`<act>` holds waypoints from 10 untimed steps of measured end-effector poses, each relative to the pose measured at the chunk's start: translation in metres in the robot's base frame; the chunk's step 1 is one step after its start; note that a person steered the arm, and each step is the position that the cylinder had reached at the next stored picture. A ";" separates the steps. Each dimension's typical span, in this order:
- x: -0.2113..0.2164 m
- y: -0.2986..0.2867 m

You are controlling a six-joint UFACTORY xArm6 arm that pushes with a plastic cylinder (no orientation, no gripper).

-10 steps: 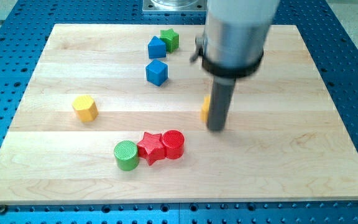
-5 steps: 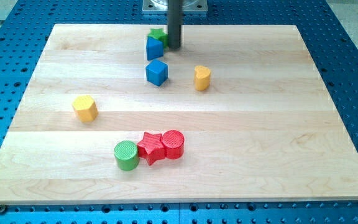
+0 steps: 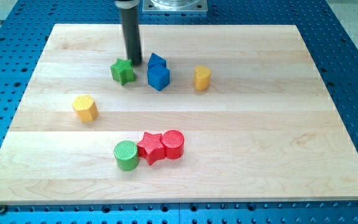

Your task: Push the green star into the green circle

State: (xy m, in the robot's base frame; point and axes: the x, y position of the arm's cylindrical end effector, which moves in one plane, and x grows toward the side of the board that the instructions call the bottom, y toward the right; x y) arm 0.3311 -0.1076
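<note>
The green star (image 3: 123,71) lies in the upper middle of the wooden board (image 3: 260,137). My tip (image 3: 134,62) stands just to the star's upper right, touching or nearly touching it. The green circle (image 3: 127,155) sits near the view's bottom, well below the star, touching a red star (image 3: 151,147) on its right.
Two blue blocks (image 3: 158,71) stand just right of my tip and the green star. A yellow block (image 3: 202,78) is further right. Another yellow block (image 3: 85,107) lies at the left. A red circle (image 3: 173,144) sits right of the red star.
My tip moved from the board's middle right to the top, then left. The green star slid down and left, away from the top edge. The two blue blocks now stand closer together.
</note>
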 end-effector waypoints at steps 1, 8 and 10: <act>0.067 -0.004; 0.108 -0.005; 0.121 -0.023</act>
State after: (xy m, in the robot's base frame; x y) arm 0.4520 -0.1306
